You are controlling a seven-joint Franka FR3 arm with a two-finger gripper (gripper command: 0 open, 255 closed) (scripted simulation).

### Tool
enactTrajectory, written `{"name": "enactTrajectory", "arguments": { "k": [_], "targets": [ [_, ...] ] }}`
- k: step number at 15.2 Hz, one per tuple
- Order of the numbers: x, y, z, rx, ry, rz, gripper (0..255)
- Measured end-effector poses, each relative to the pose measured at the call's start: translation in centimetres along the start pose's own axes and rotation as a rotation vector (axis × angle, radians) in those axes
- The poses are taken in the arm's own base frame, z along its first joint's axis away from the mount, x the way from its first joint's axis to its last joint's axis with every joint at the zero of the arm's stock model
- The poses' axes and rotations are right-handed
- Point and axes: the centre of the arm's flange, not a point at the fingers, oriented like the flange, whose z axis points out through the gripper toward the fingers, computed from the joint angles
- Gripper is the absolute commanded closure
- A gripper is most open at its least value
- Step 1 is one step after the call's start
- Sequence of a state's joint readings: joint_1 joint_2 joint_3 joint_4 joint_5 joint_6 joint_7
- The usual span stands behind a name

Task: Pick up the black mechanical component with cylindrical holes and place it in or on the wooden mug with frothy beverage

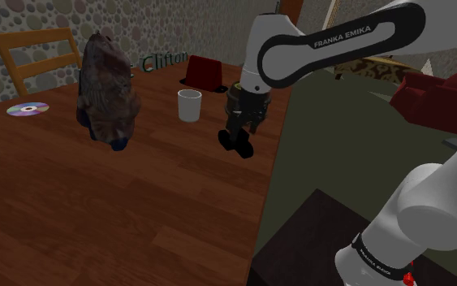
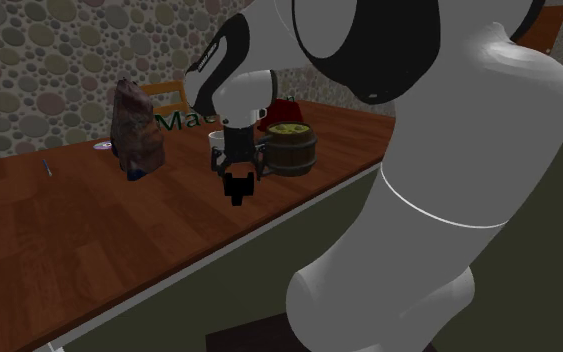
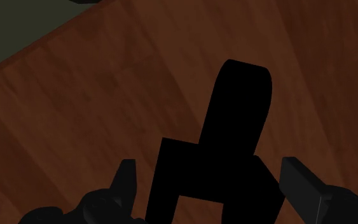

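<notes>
Hanging below the all-black two-finger gripper (image 2: 237, 176), the black blocky mechanical component (image 2: 237, 189) is clenched between the fingers and looks clear of the brown wooden surface (image 2: 89, 230), left of centre in the second exterior view. In the wrist view its long rounded lobe points away from the fingers. The barrel-shaped wooden mug with yellowish froth (image 2: 291, 150) stands near the gripper, to its right and slightly higher in that frame, close to the surface's edge. The carry looks short: across toward frame right, then down over the froth.
</notes>
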State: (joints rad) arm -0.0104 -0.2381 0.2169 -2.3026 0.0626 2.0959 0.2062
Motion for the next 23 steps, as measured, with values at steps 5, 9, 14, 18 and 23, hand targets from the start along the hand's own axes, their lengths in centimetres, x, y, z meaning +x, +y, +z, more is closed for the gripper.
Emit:
{"name": "enactTrajectory", "arguments": {
  "k": [5,9,14,18,23],
  "targets": [
    [0.0,-0.1,1.4,0.000,0.000,0.000,0],
    [0.0,-0.1,1.4,0.000,0.000,0.000,255],
    [0.0,-0.1,1.4,0.000,0.000,0.000,255],
    [0.0,-0.1,1.4,0.000,0.000,0.000,255],
    [0.0,-0.1,-0.2,0.000,0.001,0.000,255]
  ]
}}
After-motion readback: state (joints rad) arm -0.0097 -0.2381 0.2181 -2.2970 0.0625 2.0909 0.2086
